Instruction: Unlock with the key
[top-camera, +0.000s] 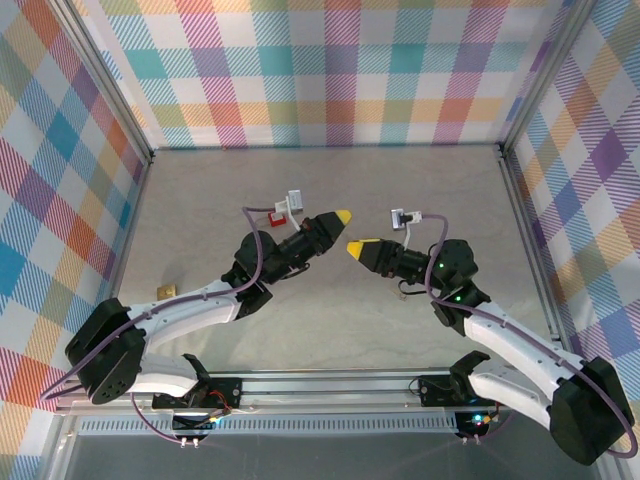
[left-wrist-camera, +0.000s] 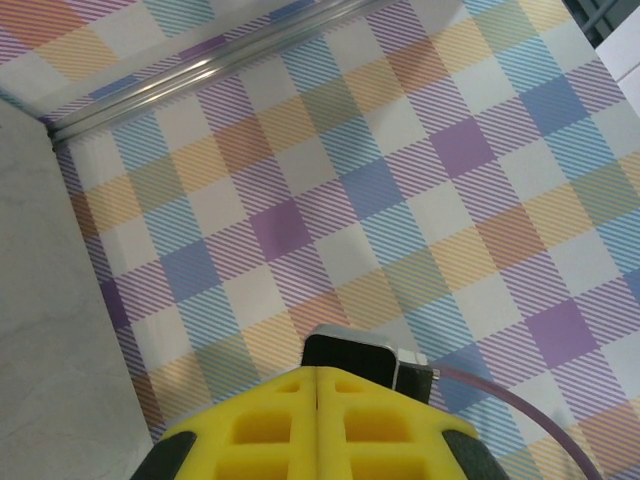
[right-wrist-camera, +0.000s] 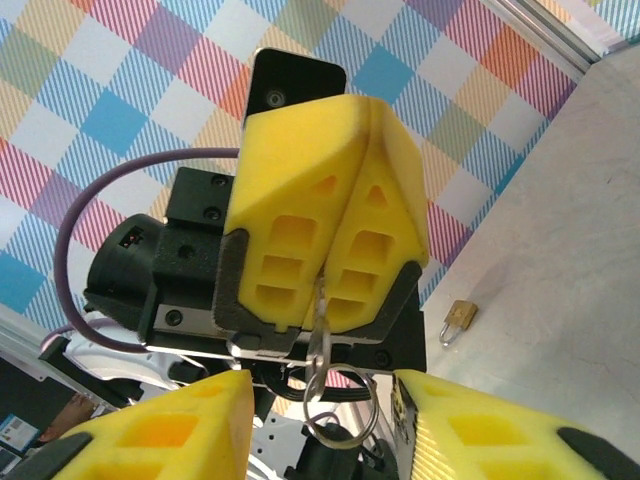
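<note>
Grey marbled tabletop (top-camera: 330, 170) boxed in by pastel plaid walls (top-camera: 300, 70) on three sides. Metal corner posts (top-camera: 112, 90) at back. Slotted aluminium rail (top-camera: 330, 385) along near edge.

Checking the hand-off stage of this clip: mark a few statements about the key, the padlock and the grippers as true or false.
1. The left gripper is shut on the key, with the key ring hanging below its fingers. True.
2. The right gripper holds the padlock. False: the padlock lies on the table, out beside the left arm, and nothing holds it.
3. The right gripper's jaws stand apart with nothing clamped between them. True.
4. The key is inserted in the padlock. False: the key is up in the left gripper, well apart from the padlock on the table.
</note>
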